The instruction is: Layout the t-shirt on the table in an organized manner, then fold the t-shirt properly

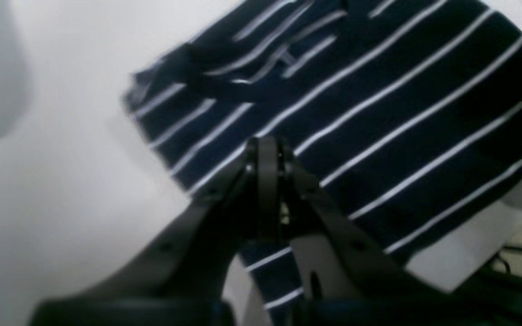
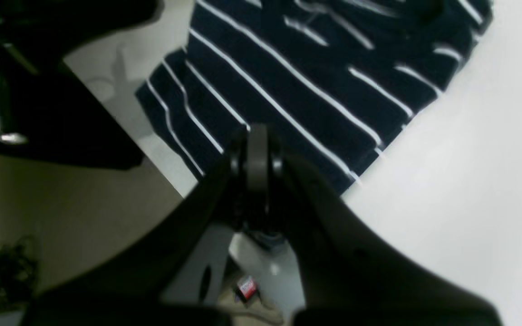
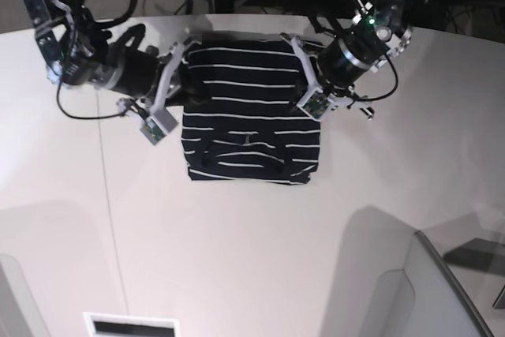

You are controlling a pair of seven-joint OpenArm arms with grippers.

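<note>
Two arms attend one garment. The t-shirt (image 3: 248, 112) lies on the white worktop (image 3: 237, 250) toward its far edge, between the arms, already reduced to a compact, roughly square packet; none of it appears to hang over that edge in the wrist views.

Appearance: dark navy, nearly black, with thin white stripes running across. The collar area shows as a rumpled band near the packet's front in the base view. Edges are fairly straight, the near hem slightly uneven.

Handling, as a judgement: light, limp fabric with no stiffness; it will sag and slide on the smooth surface if dragged. Best taken by pinching through all layers at the corners or side edges of the packet, both sides together.

Jaws: the left gripper (image 1: 268, 151) has its jaws pressed together over the striped cloth; no fabric is pinched. The right gripper (image 2: 256, 138) likewise shows jaws brought fully together above the shirt's edge.
</note>
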